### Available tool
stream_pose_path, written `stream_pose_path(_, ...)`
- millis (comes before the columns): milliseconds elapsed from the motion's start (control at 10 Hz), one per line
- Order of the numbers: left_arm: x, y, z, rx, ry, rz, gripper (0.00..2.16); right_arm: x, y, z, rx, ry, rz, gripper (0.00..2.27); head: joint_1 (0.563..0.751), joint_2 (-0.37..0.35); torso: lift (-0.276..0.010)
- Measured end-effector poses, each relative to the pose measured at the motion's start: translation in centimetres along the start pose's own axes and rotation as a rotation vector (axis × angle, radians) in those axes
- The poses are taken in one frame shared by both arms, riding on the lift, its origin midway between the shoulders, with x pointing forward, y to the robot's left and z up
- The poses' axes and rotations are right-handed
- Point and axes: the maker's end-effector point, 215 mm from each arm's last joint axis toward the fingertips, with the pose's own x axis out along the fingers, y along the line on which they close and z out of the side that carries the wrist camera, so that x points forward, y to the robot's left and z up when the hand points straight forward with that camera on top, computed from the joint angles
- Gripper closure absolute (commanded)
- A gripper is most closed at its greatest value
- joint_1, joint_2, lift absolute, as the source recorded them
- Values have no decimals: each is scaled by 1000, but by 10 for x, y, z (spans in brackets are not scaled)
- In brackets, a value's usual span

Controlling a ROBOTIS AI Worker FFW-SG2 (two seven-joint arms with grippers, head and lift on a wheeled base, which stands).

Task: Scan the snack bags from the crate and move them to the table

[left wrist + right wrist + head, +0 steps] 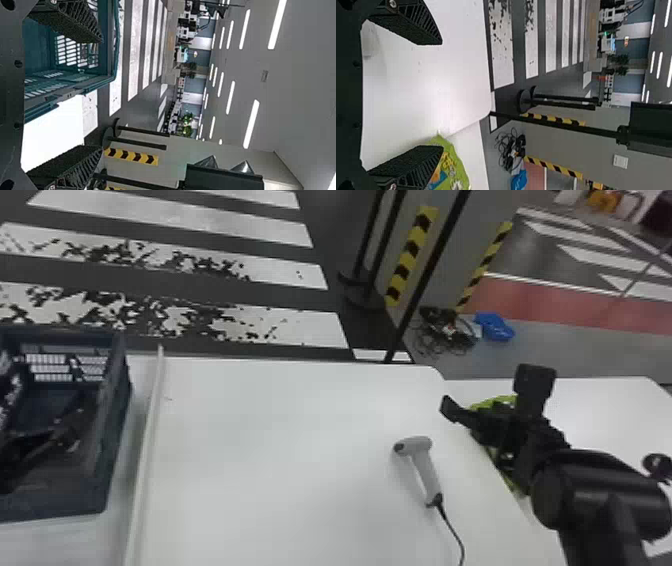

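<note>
Head view, left side: a dark blue slatted plastic crate [116, 430] stands on the white table [280, 470], left of a pale raised strip [147, 450]. The left gripper [60, 435] is positioned at the crate; its two ribbed fingers are spread apart, with nothing between them, as the left wrist view shows. It is well above the crate floor.

Right side: the right gripper [492, 392] is situated above the table's right edge, likewise released, its fingers wide apart and grasping nothing. A green snack bag [507, 482] with multicoloured print lies beneath and beside it, at the right edge of the table, on a second white tabletop [595, 405]. The bag is partly hidden by the gripper; contact between the two cannot be determined.

Centre right: a pale handheld barcode scanner [426, 470] rests on the table, left of the bag, head towards the far side; its black cable [456, 535] runs to the near edge of the view.

Background: black posts [431, 265], yellow-and-black hazard tape [411, 255], a heap of cables [442, 335] and a blue item [494, 326] on the floor, with white floor stripes [280, 327] at far left.
</note>
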Motion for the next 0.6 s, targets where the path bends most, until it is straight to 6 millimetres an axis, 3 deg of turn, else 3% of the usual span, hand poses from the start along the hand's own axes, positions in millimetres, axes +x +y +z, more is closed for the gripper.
stream_pose_path(400, 2, -11, -3, -6, 5, -13, 33, -32, 172, 10, 73, -109, 304, 56, 695, -128, -95)
stream_pose_path(600, 1, -15, -6, -12, 8, -17, 33, -51, 222, 19, 68, -211, 385, 53, 695, -59, -95)
